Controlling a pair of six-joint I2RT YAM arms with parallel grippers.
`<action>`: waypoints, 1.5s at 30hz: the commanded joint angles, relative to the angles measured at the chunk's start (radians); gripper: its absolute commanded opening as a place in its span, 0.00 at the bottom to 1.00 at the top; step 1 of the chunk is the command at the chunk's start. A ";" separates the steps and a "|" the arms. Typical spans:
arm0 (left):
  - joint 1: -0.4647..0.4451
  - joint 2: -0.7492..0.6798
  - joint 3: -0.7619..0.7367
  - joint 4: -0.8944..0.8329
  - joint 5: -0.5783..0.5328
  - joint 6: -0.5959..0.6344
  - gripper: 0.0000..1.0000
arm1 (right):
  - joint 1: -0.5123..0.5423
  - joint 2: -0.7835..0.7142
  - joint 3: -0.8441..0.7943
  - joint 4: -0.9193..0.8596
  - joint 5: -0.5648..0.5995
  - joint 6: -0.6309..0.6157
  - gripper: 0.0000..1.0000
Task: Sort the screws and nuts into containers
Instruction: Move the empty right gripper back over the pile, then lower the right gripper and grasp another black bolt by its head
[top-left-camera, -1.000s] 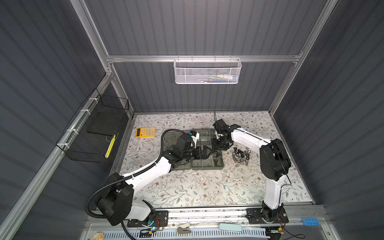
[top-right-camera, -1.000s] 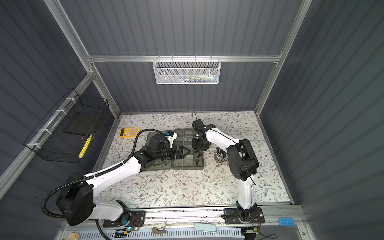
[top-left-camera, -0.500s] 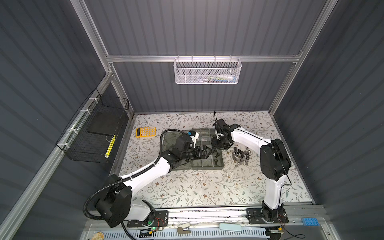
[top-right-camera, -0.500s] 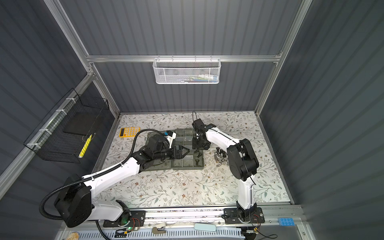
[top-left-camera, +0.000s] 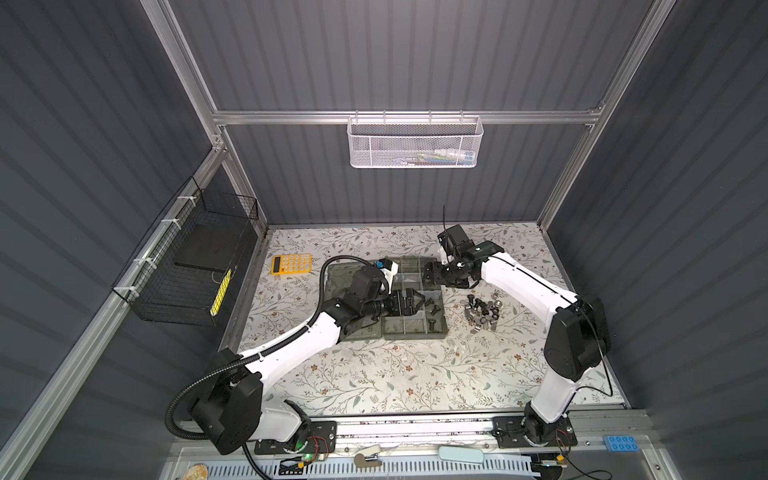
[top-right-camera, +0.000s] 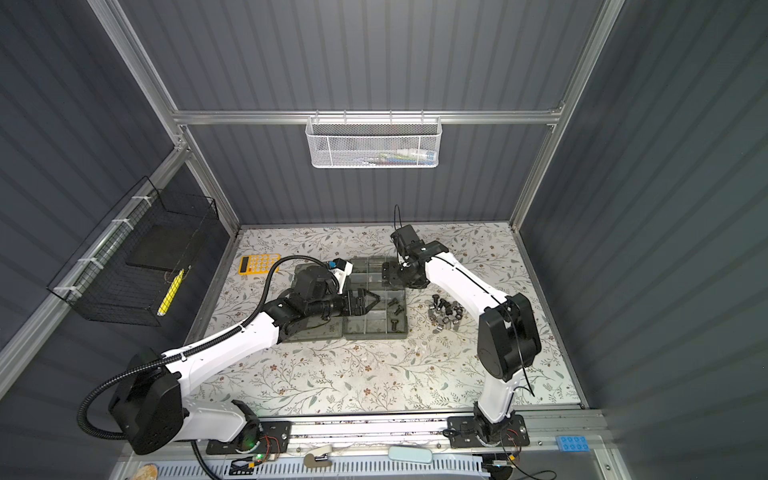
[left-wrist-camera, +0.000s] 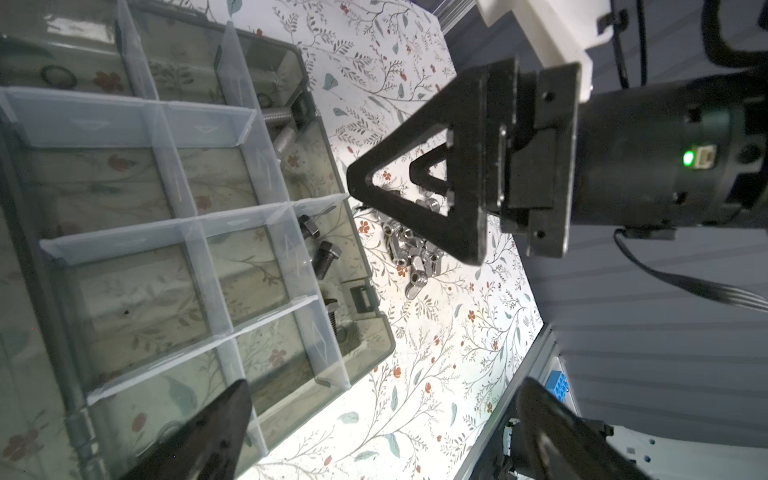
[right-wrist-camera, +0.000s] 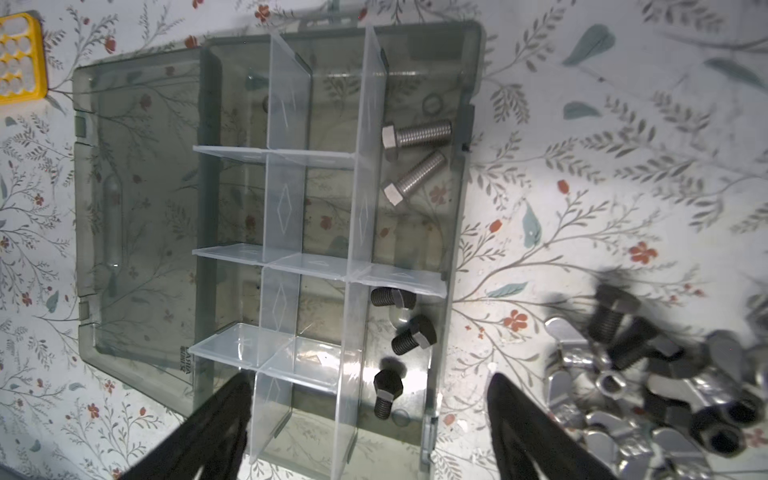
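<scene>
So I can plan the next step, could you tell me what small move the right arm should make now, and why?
Probably swing the right tool from above the case over to the pile beside it for another piece. Its jaws stand wide open and empty, silver screws and black screws already lie in separate cells, and the pile is unsorted.

The right gripper (right-wrist-camera: 370, 386) has let go. Its fingers (right-wrist-camera: 216, 419), closer together a second ago, now stand spread wide above the organizer case (right-wrist-camera: 457, 199). In both top views its wrist camera (top-left-camera: 454, 237) shows a little nearer the back wall than before; whether the arm lifted or drew back, I cannot tell. Over on the left arm, the big black joint housing (top-left-camera: 226, 409) has slipped slightly toward the near edge of the counter (top-left-camera: 415, 374).
</scene>
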 joint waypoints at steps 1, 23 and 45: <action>-0.003 0.030 0.060 -0.003 0.021 0.023 1.00 | -0.024 -0.045 -0.015 -0.026 0.034 -0.015 0.99; -0.108 0.265 0.225 0.086 0.050 -0.003 1.00 | -0.292 0.050 -0.199 0.045 0.024 -0.099 0.73; -0.106 0.330 0.243 0.089 0.055 0.013 1.00 | -0.289 0.219 -0.125 0.043 -0.003 -0.108 0.42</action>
